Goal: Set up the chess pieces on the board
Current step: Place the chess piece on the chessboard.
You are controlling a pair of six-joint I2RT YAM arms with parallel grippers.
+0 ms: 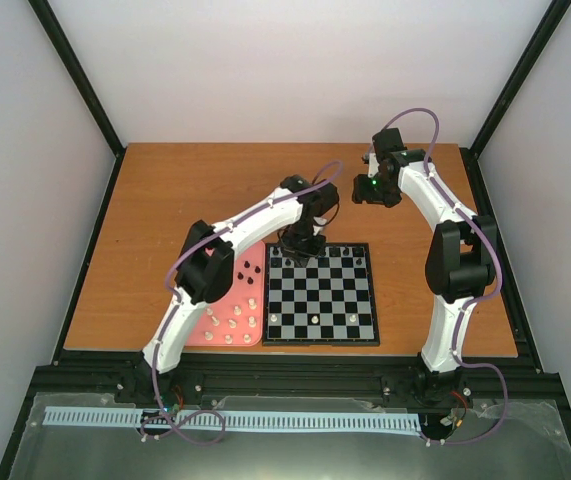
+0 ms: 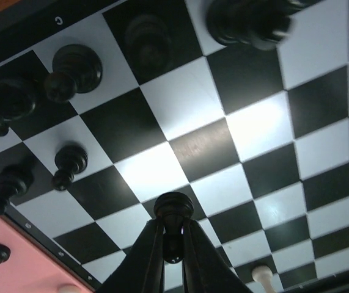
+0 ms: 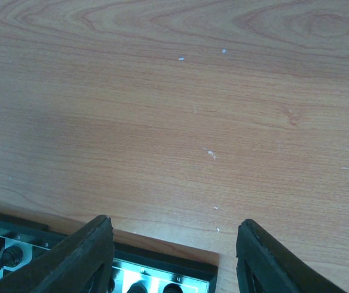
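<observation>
The board lies at mid table with black chess pieces along its far rows and a few cream-white ones near its front. My left gripper hangs over the board's far left part, shut on a black pawn that it holds just above the squares. Other black pieces stand on the far rows. My right gripper is open and empty above bare wood beyond the board's far right corner, its fingers wide apart.
A pink tray left of the board holds several cream-white pieces and a few black ones; its edge shows in the left wrist view. Black frame posts and rails border the wooden table.
</observation>
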